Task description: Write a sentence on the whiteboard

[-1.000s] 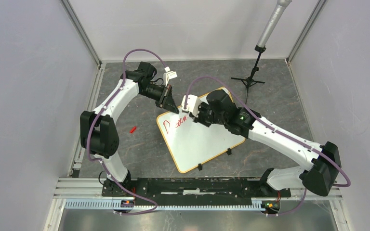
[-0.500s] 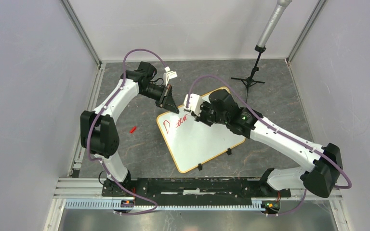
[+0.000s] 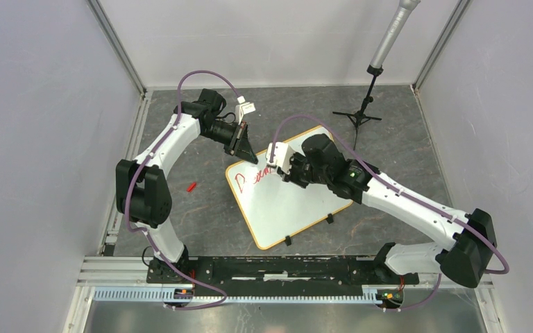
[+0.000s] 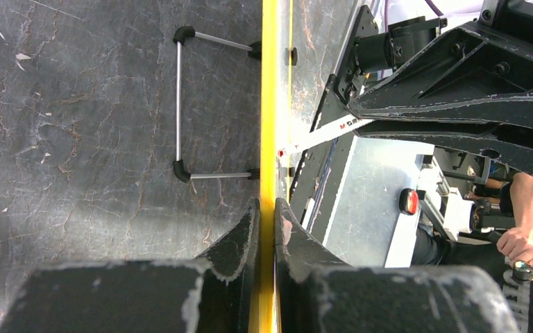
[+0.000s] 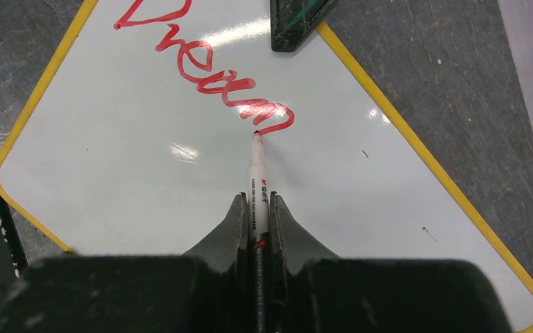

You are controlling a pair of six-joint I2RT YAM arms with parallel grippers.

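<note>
The whiteboard (image 3: 288, 205) stands tilted on a wire stand on the grey table, white with a yellow rim and two black clips on its near edge. My left gripper (image 3: 248, 157) is shut on its far left rim, seen as a yellow strip (image 4: 269, 104) between the fingers. My right gripper (image 3: 282, 169) is shut on a white marker (image 5: 257, 187) whose tip touches the board (image 5: 146, 194). The red word "Dream" (image 5: 205, 66) stands written, with the tip at the end of the "m". In the top view the writing (image 3: 253, 177) is small.
A small red cap (image 3: 191, 186) lies on the table left of the board. A black tripod with a grey pole (image 3: 368, 97) stands at the far right. A metal wire stand (image 4: 180, 104) shows under the board in the left wrist view. Grey walls close in both sides.
My right gripper has moved rightward along the board with the marker, and the red word has grown longer. The left arm and the board have not moved.
</note>
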